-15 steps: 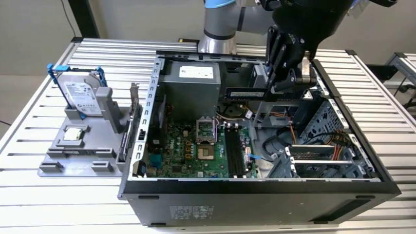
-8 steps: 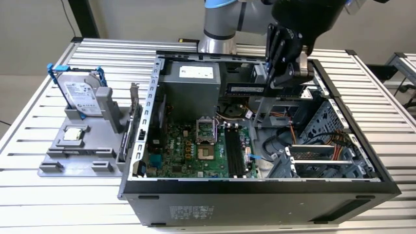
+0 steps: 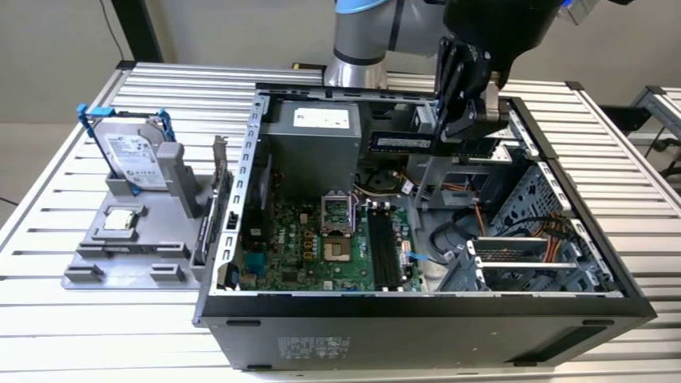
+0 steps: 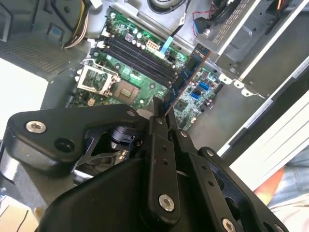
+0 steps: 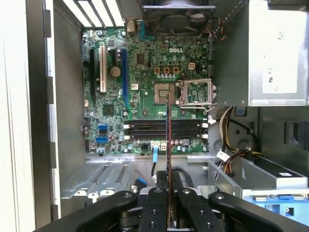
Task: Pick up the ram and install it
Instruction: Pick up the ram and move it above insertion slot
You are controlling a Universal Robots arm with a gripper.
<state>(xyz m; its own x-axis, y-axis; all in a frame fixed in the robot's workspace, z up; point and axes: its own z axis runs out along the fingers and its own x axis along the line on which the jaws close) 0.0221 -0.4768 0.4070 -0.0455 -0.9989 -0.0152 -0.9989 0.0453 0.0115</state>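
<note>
I have the gripper (image 3: 466, 132) clenched on the ram (image 3: 401, 142), gripping it near its middle. It hangs above the open computer case (image 3: 426, 307), up by the case's back wall and just beside the grey power supply (image 3: 314, 136) inside the case. The ram lies about level and well clear of the green motherboard (image 3: 309, 239) on the case floor.

In the first wrist view I look down past the gripper (image 5: 168, 191) and see the ram (image 5: 168, 140) edge-on as a thin line. It runs crosswise over the black memory slots (image 5: 164, 129) in the case, and it is not yet seated in any of them. In the second wrist view the ram (image 4: 192, 67) juts out from the fingertips (image 4: 158, 120).

Outside the case, on the exterior view's left, a hard drive (image 3: 133, 155) in a blue frame stands upright in a grey holder (image 3: 127, 255), with a small processor chip (image 3: 120, 221) lying on the holder
</note>
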